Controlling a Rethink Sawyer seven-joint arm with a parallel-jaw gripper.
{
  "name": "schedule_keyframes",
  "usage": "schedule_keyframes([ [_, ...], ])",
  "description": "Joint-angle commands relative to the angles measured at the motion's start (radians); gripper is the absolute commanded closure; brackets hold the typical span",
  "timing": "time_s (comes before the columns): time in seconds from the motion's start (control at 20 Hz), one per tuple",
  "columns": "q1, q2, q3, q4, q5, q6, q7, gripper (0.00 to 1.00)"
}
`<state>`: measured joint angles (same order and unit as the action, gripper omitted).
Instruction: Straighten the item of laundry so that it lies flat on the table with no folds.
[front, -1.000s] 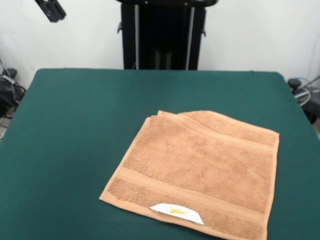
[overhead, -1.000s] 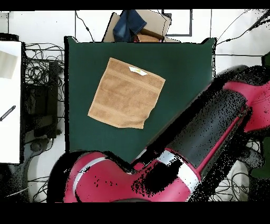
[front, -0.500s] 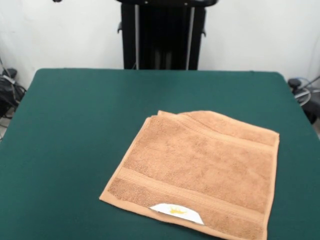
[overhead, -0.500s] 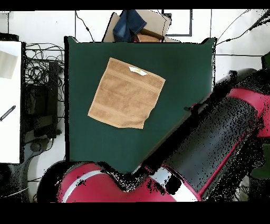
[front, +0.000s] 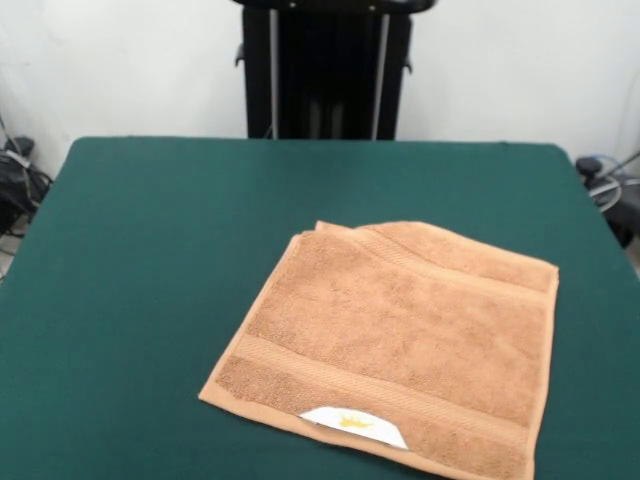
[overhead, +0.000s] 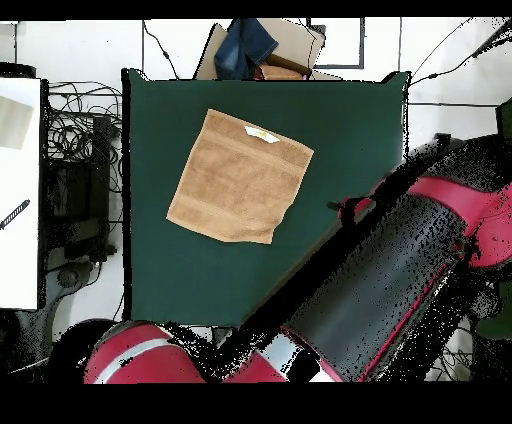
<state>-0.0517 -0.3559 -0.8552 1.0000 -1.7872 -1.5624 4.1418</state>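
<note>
The towel (front: 395, 345) lies spread on the table (front: 150, 260), skewed to the table's edges, and it looks nearly flat. One fault shows: at the towel's far corner, opposite the label (front: 354, 424), a flap seems turned over, leaving a soft doubled ridge along that hem. So I judge the job close to done, with that last fold still to open.

The arm (overhead: 400, 270) sweeps over the table's side, clear of the towel, in the overhead view. The gripper itself is hard to make out in either view, but it is closed.

The next move, I reckon, calls for a pinch on the turned corner and a pull outward, away from the label, low to the felt so the rest doesn't drag.

The towel is a light orange-tan terry rectangle with a looped nap, woven bands near two ends and stitched hems. The label is white with a yellow mark and peeks from the near hem. The table is dark green and felt-like.
</note>
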Motion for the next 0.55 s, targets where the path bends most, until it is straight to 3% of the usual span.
schedule_keyframes([
  [0.05,0.04,0.019,0.149,0.142,0.073,-0.012,0.058,1.0],
  [0.55,0.094,0.049,0.171,0.216,0.109,0.101,-0.074,1.0],
])
